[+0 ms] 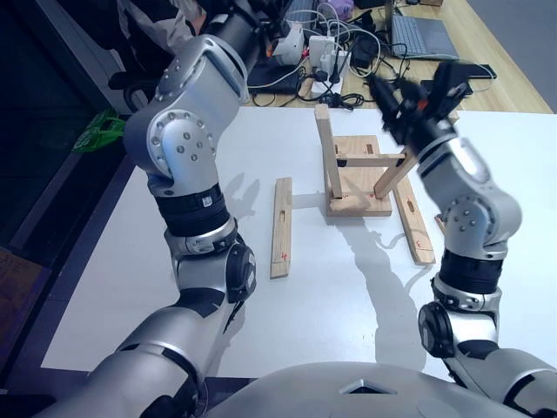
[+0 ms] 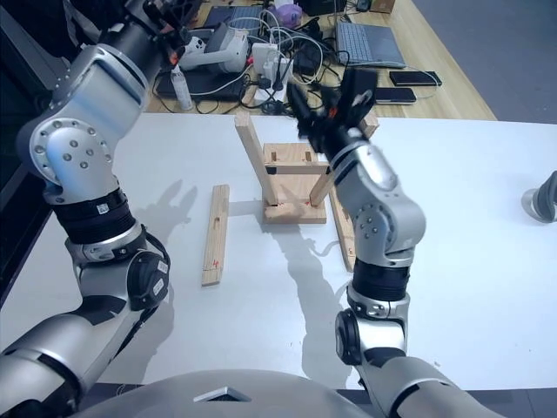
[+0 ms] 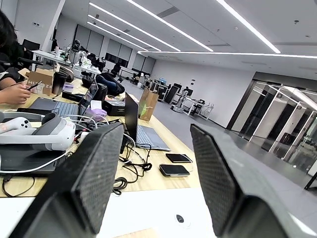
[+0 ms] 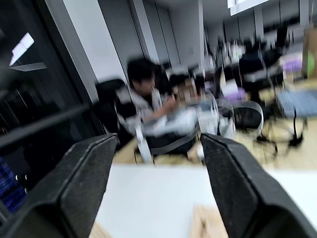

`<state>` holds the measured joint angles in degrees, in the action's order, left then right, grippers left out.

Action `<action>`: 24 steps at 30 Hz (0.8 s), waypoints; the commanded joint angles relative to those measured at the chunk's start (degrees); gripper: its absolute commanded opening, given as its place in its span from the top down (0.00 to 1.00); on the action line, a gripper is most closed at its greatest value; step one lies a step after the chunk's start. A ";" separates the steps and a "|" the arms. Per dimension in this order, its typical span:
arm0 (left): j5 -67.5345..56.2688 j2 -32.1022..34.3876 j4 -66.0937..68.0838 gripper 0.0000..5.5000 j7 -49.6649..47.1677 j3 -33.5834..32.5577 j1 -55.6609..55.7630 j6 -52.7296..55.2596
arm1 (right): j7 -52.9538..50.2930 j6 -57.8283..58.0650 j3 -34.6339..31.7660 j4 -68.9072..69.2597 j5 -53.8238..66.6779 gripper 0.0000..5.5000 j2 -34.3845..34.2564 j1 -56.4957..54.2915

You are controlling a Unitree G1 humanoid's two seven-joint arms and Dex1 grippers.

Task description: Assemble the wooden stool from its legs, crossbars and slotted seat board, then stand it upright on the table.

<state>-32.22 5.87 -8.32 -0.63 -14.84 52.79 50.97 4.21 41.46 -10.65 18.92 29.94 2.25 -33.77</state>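
The partly built stool [image 1: 355, 178] lies upside down at the back middle of the white table [image 1: 130, 261]. Its seat board [image 1: 359, 202] is flat on the table, with one leg [image 1: 326, 148] upright, a second leg [image 1: 394, 177] leaning, and a crossbar [image 1: 370, 159] between them. A loose slotted piece [image 1: 281, 226] lies to the stool's left, and another [image 1: 414, 225] lies to its right. My right gripper [image 1: 416, 87] sweeps quickly, open, above the stool, holding nothing. My left gripper [image 3: 156, 183] is raised high over the table's far left, open and empty.
Behind the table stands a wooden desk with cables [image 1: 335, 52], a headset [image 2: 222, 48], a laptop [image 1: 418, 35] and phones [image 2: 409, 78]. A grey object [image 2: 544, 200] sits at the table's right edge. The near half of the table is bare.
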 commanded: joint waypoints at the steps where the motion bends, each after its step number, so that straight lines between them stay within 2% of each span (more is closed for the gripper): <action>1: 2.87 1.81 -0.12 0.55 2.01 5.18 -2.33 -0.29 | -5.15 -6.96 -6.43 -0.29 -2.43 0.43 3.46 -8.82; 3: 5.35 2.10 0.42 0.55 2.42 8.25 -3.76 -1.23 | -9.46 -11.72 -11.52 -5.89 -7.09 0.43 8.23 -10.47; 5: 7.34 1.99 0.76 0.55 2.67 10.10 -4.85 -2.62 | -11.22 -14.34 -13.70 -11.50 -11.27 0.43 12.13 -7.93; 7: 8.72 1.27 0.72 0.55 2.55 11.04 -5.71 -3.92 | -10.17 -16.08 -14.57 -15.96 -12.37 0.43 12.98 -3.68; 11: 9.52 -0.21 -0.47 0.55 3.96 12.97 -5.68 -6.26 | -7.06 -17.56 -12.58 -21.09 -12.64 0.43 10.45 5.71; 16: 0.80 -3.02 2.60 0.55 3.25 2.90 7.22 -7.81 | -6.11 -17.57 -8.09 -21.10 -13.35 0.43 6.45 12.56; 19: -1.09 -2.36 7.80 0.55 5.53 1.20 13.33 -9.64 | -5.54 -16.92 -6.61 -20.38 -13.19 0.43 5.58 13.42; 22: 0.07 -2.82 14.46 0.55 10.05 4.16 11.48 -10.99 | -5.16 -16.58 -5.57 -20.53 -13.03 0.43 5.13 12.81; 24: 0.42 -3.21 20.73 0.55 12.87 6.98 8.05 -7.22 | -5.00 -16.27 -5.24 -20.41 -12.83 0.43 5.00 12.47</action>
<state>-32.41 3.18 7.08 10.35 -10.42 64.34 39.94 -0.80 24.08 -16.22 -2.00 16.67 7.51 -20.58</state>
